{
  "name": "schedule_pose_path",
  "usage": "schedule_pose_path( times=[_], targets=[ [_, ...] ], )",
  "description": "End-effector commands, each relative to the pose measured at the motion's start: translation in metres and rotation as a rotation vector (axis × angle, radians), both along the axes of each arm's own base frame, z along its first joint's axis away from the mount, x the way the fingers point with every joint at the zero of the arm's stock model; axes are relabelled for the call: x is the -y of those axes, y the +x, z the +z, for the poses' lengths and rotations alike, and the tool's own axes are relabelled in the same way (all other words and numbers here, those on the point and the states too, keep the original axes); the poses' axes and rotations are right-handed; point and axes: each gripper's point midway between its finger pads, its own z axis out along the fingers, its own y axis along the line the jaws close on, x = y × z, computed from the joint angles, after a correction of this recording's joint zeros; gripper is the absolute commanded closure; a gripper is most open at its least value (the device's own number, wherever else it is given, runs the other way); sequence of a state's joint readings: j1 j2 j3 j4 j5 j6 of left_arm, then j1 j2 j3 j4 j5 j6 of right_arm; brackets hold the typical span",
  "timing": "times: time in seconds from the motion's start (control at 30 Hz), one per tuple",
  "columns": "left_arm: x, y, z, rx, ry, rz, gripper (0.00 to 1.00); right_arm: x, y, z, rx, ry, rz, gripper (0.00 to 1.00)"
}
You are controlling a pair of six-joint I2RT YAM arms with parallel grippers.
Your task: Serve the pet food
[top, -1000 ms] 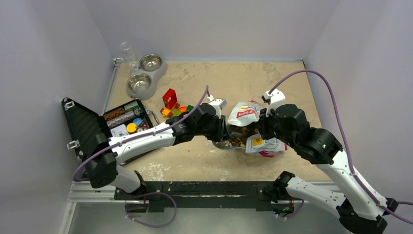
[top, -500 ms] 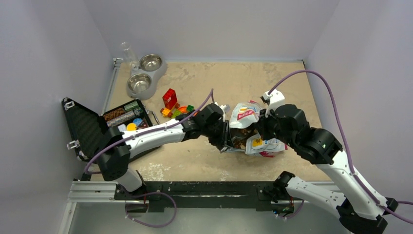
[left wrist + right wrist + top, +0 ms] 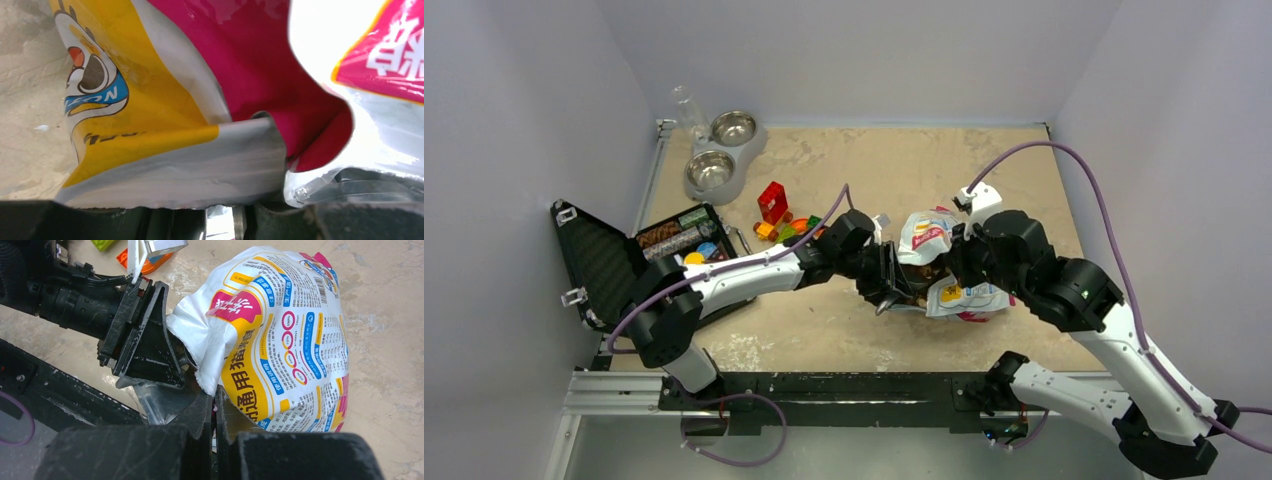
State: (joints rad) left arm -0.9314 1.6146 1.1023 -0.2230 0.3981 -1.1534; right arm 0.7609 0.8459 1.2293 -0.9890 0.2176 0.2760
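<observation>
A crumpled white, pink and yellow pet food bag [image 3: 927,236] [image 3: 285,335] [image 3: 165,85] lies mid-table. A little brown pet food [image 3: 916,277] shows at its mouth. My right gripper [image 3: 957,263] [image 3: 215,407] is shut on the bag's torn rim. My left gripper [image 3: 891,283] [image 3: 220,220] presses against the mouth from the left. The bag's edge drapes over its fingers [image 3: 145,345] and hides the tips. A clear plastic scoop [image 3: 160,402] [image 3: 360,182] sits right beside them. Whether the fingers hold it does not show.
A grey double feeder with two steel bowls [image 3: 721,155] and a clear bottle [image 3: 687,105] stands at the back left. Colourful toy blocks [image 3: 776,212] lie left of the bag. An open black case [image 3: 674,245] with small items sits at the left edge.
My left arm has stretched further right, bringing its gripper up against the bag's mouth, and its jaws look spread wider. The right gripper and the bag have hardly moved.
</observation>
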Motion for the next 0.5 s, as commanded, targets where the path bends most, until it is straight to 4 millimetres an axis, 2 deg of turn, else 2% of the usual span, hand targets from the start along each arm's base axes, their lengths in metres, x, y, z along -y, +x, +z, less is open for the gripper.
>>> schedule_pose_path(
  times=[0.0,0.13,0.23,0.33,0.4,0.47],
  targets=[
    [-0.005,0.008,-0.035,-0.154,0.011,0.136,0.59,-0.001,0.006,0.046,0.12,0.071,0.0,1.0],
    [-0.014,0.003,-0.04,-0.183,0.059,0.149,0.64,-0.002,0.008,0.047,0.126,0.07,0.0,1.0],
    [-0.023,-0.006,-0.045,-0.228,0.105,0.149,0.61,-0.002,0.009,0.047,0.128,0.072,0.0,1.0],
    [-0.023,-0.008,-0.05,-0.252,0.1,0.158,0.6,-0.001,0.009,0.046,0.131,0.072,-0.004,1.0],
    [-0.019,-0.007,-0.051,-0.249,0.076,0.161,0.67,0.0,0.008,0.045,0.132,0.073,-0.007,1.0],
    [-0.017,-0.004,-0.051,-0.226,0.068,0.153,0.81,0.001,0.008,0.045,0.135,0.072,-0.012,1.0]
  ],
)
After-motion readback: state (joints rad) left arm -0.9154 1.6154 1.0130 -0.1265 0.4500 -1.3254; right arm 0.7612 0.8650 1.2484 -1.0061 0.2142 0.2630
